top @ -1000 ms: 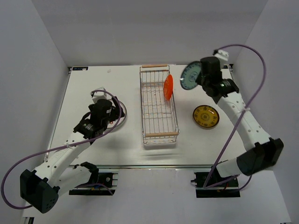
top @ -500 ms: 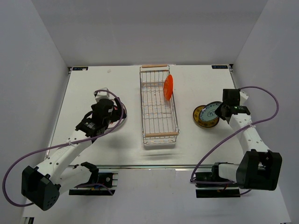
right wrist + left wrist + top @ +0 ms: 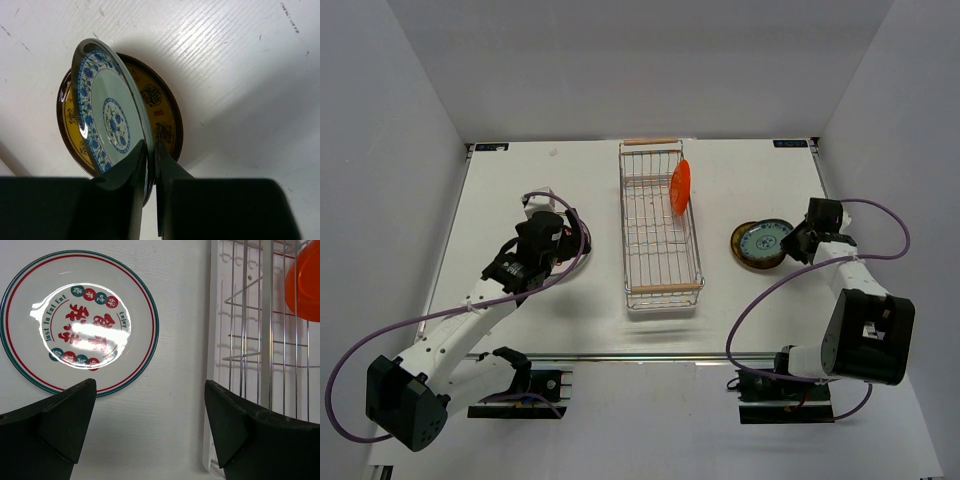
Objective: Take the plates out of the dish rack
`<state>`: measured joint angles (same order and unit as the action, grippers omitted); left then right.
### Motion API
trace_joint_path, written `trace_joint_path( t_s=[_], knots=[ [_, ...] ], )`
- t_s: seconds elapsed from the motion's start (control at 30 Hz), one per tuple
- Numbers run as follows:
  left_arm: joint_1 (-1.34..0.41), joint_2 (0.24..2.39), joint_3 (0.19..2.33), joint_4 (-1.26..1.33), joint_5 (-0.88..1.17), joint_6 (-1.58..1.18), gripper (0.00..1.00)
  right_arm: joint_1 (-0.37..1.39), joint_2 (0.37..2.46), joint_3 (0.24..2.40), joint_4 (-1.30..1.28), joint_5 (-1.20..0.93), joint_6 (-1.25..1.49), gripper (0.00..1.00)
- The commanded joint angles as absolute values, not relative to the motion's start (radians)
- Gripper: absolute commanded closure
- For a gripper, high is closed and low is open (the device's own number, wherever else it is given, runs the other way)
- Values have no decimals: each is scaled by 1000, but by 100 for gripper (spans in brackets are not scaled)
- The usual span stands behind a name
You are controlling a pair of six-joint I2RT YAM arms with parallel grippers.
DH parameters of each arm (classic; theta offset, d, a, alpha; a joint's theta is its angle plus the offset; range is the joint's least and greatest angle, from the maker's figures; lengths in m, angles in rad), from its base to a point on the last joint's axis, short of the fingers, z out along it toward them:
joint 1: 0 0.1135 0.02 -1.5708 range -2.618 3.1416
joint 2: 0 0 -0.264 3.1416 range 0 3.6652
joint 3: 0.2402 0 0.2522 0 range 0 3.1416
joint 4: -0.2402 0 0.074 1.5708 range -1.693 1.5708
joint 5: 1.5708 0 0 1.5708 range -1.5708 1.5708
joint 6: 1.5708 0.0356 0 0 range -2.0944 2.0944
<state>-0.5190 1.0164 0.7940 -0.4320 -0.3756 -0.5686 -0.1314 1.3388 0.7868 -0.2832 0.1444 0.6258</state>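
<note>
Your right arm has come down from the back right corner. The right gripper [image 3: 799,240] now sits low, right of the dish rack [image 3: 624,222], and the left arm has barely shifted.

- Right gripper [image 3: 150,150]: fingers clamped on the rim of the teal plate [image 3: 106,119].
- The teal plate [image 3: 766,239] is tilted over the yellow-brown plate [image 3: 738,248], which lies flat on the table [image 3: 510,175]. From the wrist view you can't tell if the two plates touch.
- Yellow-brown plate [image 3: 161,114] shows in front and left of the teal one.
- Left gripper [image 3: 150,386]: jaws wide apart, holding nothing.
- White plate with red marks [image 3: 80,324] lies flat on the table just beyond the left gripper, left of the rack [image 3: 265,340].
- One orange-red plate [image 3: 680,187] stands on edge in the rack's far half, against its right side. It shows at the top right of the left wrist view [image 3: 305,284].
</note>
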Motion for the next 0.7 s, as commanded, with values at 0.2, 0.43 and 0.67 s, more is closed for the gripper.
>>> trace_joint_path(
  t_s=[0.2, 0.43, 0.67],
  knots=[
    [-523, 1011, 805, -397, -354, -549, 2, -160, 1413, 759, -330, 45, 594, 38],
    [-523, 1017, 804, -390, -344, -546, 2, -149, 1402, 785, -319, -41, 511, 24],
    [-523, 1011, 801, -391, -344, -543, 2, -117, 1352, 917, -428, 172, 568, 11]
  ],
)
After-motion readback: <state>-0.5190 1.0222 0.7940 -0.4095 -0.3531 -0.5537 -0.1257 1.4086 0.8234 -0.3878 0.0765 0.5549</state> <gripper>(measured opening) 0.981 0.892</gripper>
